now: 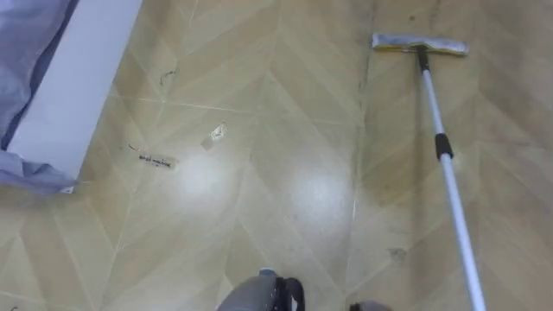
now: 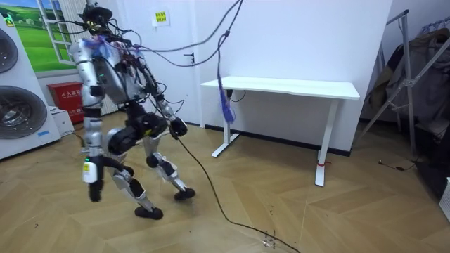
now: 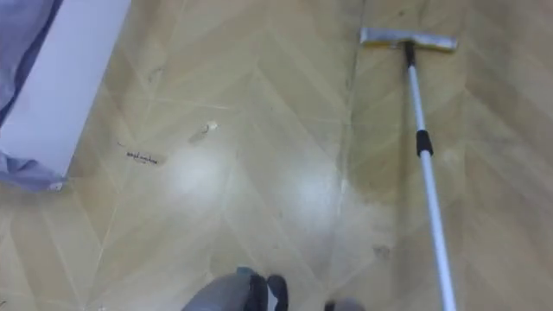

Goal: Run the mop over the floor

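Mop head point(image 1: 420, 44) is seen flat on the wooden floor point(image 1: 259, 190) at the upper right, its handle point(image 1: 449, 173) slanted down to the lower right edge; whether the hanging robot hand point(image 2: 92, 192) is closed cannot be told

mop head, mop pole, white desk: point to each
mop head point(image 1: 419, 43), left eye view, middle of the flat pad
mop pole point(image 1: 459, 216), left eye view, lower white shaft
white desk point(image 2: 281, 87), room view, tabletop

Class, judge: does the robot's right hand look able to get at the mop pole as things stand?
Probably yes: the mop pole runs to the lower right, that arm's side, over bare floor, nothing across it.
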`<state>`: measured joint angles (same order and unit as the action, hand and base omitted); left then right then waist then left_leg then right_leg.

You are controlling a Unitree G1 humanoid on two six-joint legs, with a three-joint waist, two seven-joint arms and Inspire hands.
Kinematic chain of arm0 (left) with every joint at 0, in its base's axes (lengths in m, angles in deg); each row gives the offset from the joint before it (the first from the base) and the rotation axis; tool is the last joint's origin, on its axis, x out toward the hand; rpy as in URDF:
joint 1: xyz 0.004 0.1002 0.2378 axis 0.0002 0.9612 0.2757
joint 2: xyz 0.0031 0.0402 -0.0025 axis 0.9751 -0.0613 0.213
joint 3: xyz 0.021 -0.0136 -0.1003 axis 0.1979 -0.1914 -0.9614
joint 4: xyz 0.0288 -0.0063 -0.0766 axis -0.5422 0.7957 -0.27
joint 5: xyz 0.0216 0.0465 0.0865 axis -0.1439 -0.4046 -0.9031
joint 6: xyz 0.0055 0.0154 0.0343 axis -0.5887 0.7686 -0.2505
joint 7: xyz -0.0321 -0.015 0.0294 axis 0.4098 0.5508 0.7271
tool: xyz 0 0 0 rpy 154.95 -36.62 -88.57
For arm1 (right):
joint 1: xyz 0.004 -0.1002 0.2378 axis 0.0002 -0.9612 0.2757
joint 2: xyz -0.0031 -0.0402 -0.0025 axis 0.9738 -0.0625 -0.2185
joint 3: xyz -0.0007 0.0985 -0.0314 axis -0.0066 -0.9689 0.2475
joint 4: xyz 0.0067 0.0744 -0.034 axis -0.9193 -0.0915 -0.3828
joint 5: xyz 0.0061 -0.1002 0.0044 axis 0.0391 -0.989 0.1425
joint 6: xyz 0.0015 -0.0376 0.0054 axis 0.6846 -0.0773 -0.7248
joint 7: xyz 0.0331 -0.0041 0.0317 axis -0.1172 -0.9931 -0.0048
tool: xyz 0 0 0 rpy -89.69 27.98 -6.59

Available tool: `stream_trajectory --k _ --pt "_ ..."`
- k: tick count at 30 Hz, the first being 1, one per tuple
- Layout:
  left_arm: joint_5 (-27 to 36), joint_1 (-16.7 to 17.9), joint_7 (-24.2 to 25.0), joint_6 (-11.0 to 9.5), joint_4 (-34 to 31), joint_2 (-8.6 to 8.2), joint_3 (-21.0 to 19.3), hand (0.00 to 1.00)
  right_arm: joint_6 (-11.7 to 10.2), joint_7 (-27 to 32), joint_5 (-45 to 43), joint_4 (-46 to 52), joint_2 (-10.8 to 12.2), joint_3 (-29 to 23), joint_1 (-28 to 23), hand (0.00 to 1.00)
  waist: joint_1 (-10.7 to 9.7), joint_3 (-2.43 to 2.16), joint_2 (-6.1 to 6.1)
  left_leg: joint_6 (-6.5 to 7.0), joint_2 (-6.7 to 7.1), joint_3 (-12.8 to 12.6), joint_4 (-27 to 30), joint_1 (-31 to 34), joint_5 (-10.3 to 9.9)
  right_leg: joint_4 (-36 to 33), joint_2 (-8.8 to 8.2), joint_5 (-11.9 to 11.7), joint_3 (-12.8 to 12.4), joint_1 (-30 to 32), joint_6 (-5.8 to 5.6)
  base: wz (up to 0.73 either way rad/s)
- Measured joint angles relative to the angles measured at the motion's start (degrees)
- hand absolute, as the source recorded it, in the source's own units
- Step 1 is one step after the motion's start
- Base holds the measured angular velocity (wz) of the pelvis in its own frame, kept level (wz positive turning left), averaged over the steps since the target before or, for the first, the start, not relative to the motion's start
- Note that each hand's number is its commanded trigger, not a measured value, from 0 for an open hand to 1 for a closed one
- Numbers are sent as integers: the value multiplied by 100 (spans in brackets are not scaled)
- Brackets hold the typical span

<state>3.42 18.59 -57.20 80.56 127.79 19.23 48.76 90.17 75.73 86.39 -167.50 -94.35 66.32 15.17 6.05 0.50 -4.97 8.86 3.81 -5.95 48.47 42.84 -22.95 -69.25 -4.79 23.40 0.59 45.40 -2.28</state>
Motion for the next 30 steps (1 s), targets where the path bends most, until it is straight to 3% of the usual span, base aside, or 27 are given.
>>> stream_trajectory --k 1,3,4,5,6,8,9,10,11,12,14,16,17,19,20,21,22,23,24,25,26,27,29,30 --pt "6 0 -5 1 3 -19 11 0 0 49 -35 2 53 2 -11 100 -29 7 -25 -8 12 42 -82 -70 -1 206 17 4 34 109 7 -58" --pt "19 55 -65 16 26 -54 37 0 13 191 -179 63 314 -11 -40 100 -131 13 -21 -103 101 196 -337 -380 -52 1510 28 -71 103 271 81 -42" --pt "19 62 -102 26 28 -63 36 0 25 204 -203 108 364 -13 -56 100 -143 20 -9 -125 106 212 -363 -444 -84 1826 42 -131 135 274 126 -20" --pt "26 62 -127 54 27 -75 38 0 107 208 -257 201 434 -51 -22 100 -142 30 11 -188 107 260 -354 -516 -178 2229 73 -323 157 308 265 0" --pt "25 64 -131 92 29 -100 41 0 182 214 -277 226 444 -88 25 100 -135 36 25 -250 80 311 -289 -559 -270 2251 81 -439 261 241 374 4" --pt "94 99 -132 175 36 -74 45 0 315 267 -329 247 423 -120 268 100 -86 59 102 -384 53 351 -19 -603 -360 2112 -16 -461 417 148 449 0" --pt "243 154 -165 212 31 -33 67 0 431 263 -375 212 354 -120 571 100 10 68 165 -477 -105 230 570 -449 -318 1928 73 -344 410 122 588 -24" --pt "352 172 -202 232 30 -15 91 0 471 263 -383 204 307 -100 728 100 122 74 199 -596 -214 164 929 -331 -245 1824 138 -269 399 109 635 -45" --pt "671 257 -254 239 -25 43 108 0 507 251 -392 207 210 -89 1082 100 263 89 306 -799 -375 138 1664 -52 15 1606 251 -85 356 95 680 -45" --pt "898 436 -261 244 -220 137 127 0 501 199 -408 256 140 -15 1491 100 335 84 419 -894 -513 132 2288 237 425 1435 339 88 345 91 724 -33" --pt "927 636 -260 234 -488 255 157 0 415 78 -390 426 24 80 1993 100 455 126 582 -922 -627 146 2888 588 865 1276 522 259 287 32 794 -7" --pt "925 704 -221 207 -567 318 163 0 287 -14 -287 611 -60 171 2396 100 587 192 716 -870 -673 147 2829 864 721 1168 567 353 280 -34 828 0" --pt "923 763 -205 207 -552 321 162 0 182 -116 -251 665 -56 176 2580 100 612 226 770 -873 -711 136 2355 987 538 1190 610 402 277 -149 865 8" --pt "920 775 -122 210 -556 309 163 0 62 -207 -61 685 -92 166 2598 100 677 221 743 -887 -706 143 1081 1007 473 1395 681 507 282 -447 818 25" --pt "905 763 -45 204 -554 317 157 0 59 -255 95 676 -89 167 2500 100 676 222 721 -730 -706 109 387 971 619 1542 674 607 292 -671 780 40" --pt "854 731 44 210 -534 321 111 0 -6 -297 213 674 -93 149 2227 100 643 179 717 -590 -699 -42 267 876 663 1664 594 713 310 -883 675 49" --pt "810 689 84 210 -521 320 108 0 -23 -317 268 671 -122 140 2062 100 606 159 695 -468 -663 -95 245 804 602 1707 548 764 303 -990 618 71" --pt "762 573 155 207 -467 317 108 0 -52 -312 427 616 -171 113 1710 100 515 137 606 -249 -559 -185 226 648 509 1651 431 821 290 -1161 535 79" --pt "719 453 203 208 -445 316 100 0 -71 -317 498 496 -224 147 1345 100 450 127 548 -119 -418 -284 236 471 380 1303 272 762 231 -1170 415 74" --pt "693 416 214 196 -445 308 99 0 -76 -318 523 381 -252 151 1155 100 419 104 501 -61 -368 -361 247 374 292 1089 193 700 207 -1141 300 57" --pt "644 376 220 165 -460 282 98 0 -76 -271 514 161 -271 179 780 100 344 29 376 32 -263 -424 300 214 121 647 95 474 122 -1093 106 33" --pt "642 366 222 135 -476 270 97 0 -64 -159 511 116 -257 190 380 100 287 -51 246 86 -184 -424 316 90 -37 276 90 153 89 -990 17 20" --pt "631 339 211 133 -486 266 44 0 -57 -6 513 132 -136 173 -22 100 130 -81 82 131 -70 -293 286 -30 -176 -203 112 -231 -40 -677 17 -8" --pt "563 296 174 132 -456 238 -16 0 -54 78 516 135 9 167 -179 100 50 -56 32 131 -21 -226 252 -84 -224 -317 152 -183 -162 -352 23 -24"
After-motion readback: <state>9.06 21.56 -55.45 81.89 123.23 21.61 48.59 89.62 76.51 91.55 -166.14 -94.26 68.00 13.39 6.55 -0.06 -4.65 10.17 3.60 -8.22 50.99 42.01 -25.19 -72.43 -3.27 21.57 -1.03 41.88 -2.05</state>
